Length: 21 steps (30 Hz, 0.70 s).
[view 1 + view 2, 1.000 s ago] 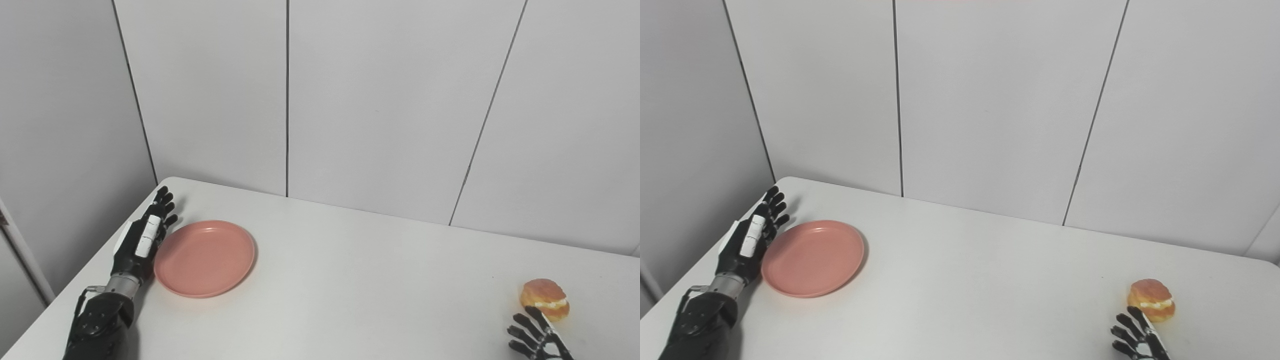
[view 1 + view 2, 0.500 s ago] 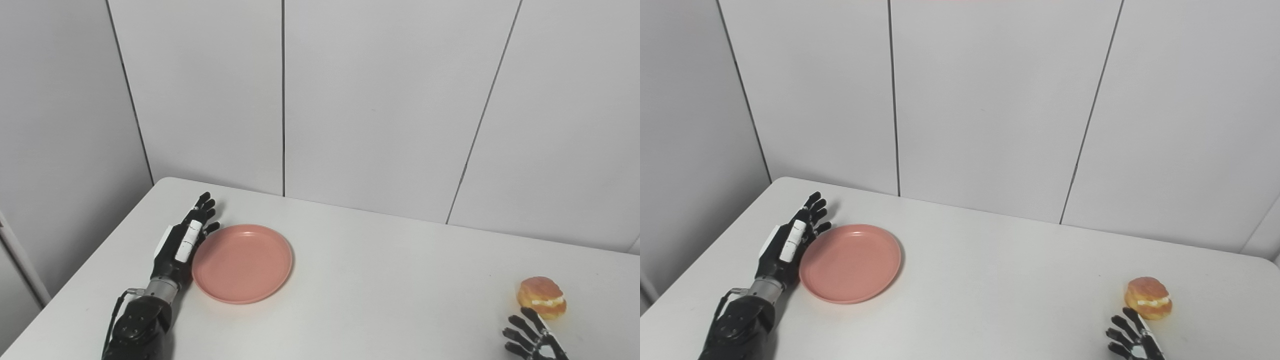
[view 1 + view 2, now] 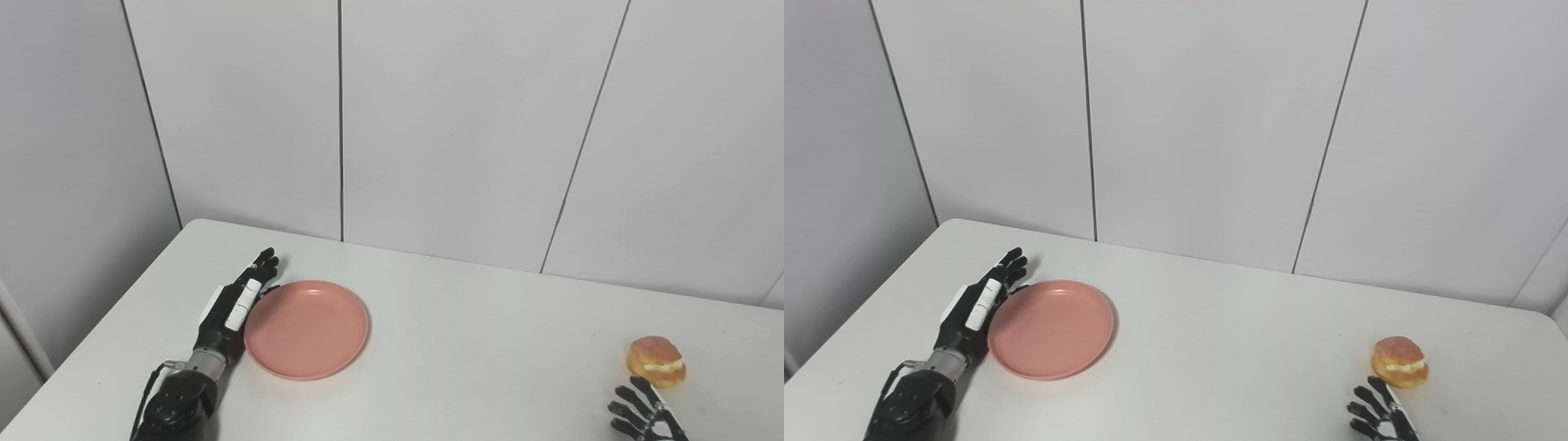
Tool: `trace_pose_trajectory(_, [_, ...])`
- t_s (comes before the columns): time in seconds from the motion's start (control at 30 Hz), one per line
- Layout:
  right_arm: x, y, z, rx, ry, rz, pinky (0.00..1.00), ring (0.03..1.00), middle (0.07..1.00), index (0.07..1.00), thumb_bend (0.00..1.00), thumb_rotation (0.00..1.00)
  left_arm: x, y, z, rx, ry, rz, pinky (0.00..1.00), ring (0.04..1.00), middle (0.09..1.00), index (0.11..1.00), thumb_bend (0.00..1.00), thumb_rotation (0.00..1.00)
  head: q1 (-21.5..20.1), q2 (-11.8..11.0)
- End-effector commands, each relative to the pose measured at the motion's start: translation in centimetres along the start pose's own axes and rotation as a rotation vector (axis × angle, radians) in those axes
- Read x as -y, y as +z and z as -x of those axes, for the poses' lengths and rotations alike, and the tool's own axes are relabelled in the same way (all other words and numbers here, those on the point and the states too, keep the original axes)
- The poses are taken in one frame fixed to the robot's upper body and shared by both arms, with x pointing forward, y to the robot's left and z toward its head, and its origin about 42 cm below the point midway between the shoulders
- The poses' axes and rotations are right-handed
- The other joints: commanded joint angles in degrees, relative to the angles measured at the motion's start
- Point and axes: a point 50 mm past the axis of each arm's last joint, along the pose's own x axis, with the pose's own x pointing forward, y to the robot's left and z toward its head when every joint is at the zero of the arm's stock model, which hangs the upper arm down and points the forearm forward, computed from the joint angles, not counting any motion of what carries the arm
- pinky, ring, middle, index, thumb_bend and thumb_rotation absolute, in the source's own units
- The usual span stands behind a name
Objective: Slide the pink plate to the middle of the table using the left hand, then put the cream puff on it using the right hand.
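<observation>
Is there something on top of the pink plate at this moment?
No. The pink plate is bare; the cream puff sits apart on the table.

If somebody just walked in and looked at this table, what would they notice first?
Probably the pink plate, the brightest thing on the white table, sitting on its left part with nothing on it. The black left hand lies flat against the plate's left rim, fingers stretched out. Far off near the right edge sits a golden cream puff, with the open right hand just in front of it, not touching.
</observation>
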Motion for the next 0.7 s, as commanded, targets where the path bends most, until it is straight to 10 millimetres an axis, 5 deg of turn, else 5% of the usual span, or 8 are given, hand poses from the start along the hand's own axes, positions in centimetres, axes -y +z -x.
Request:
trace_pose_trajectory(0.0, [-1.4,-2.1,1.8,-0.132,0.048,-0.005,0.75,0.798,0.844,0.894,0.8,1.0,1.6,-1.0,0.4,-0.024,-0.015,0.018,0.86,0.96,0.944,0.907,0.95,0.84,-0.77,0.5])
trace_pose_trajectory(0.67, [-4.7,-0.2,1.4,-0.131,0.056,-0.012,0.74,0.788,0.839,0.889,0.8,1.0,5.1,-1.9,-1.3,-0.036,-0.094,0.076,0.85,0.975,0.97,0.927,0.97,0.85,-9.6,3.28])
